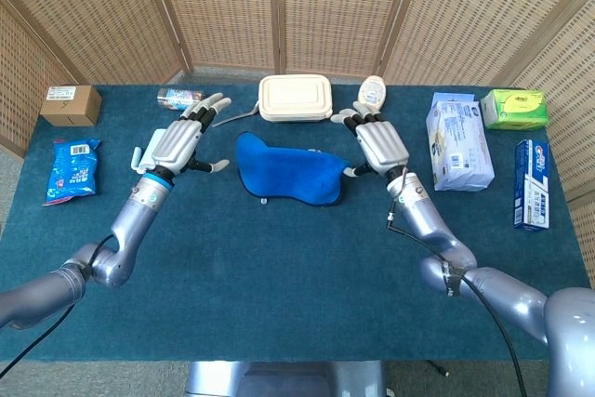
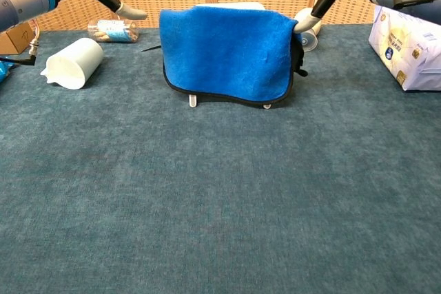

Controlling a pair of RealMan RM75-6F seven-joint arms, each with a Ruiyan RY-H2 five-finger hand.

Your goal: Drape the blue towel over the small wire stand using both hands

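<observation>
- Two hands sit at the middle of your table, one on each side of the blue towel (image 1: 288, 170).
- Your blue towel hangs over the small wire stand (image 2: 192, 101), whose two pale feet peek out under the hem in the chest view.
- Your left hand (image 1: 177, 144) is apart from the towel's left edge, fingers spread and holding nothing.
- Your right hand (image 1: 379, 144) is at the towel's right edge; its thumb touches the cloth there, the other fingers stretched out. It is not pinching the towel.
- Left of the stand you have a white cup (image 2: 73, 63) lying on its side on the blue-green table (image 1: 297, 295).
- Farther back you have a cream lidded box (image 1: 295, 98), with a small bottle (image 1: 372, 92) to its right.
- Along the right side lie a white and blue packet (image 1: 458, 141), a green box (image 1: 514, 109) and a blue carton (image 1: 531, 184).
- At the left edge you have a blue snack bag (image 1: 71, 169) and a cardboard box (image 1: 71, 104).
</observation>
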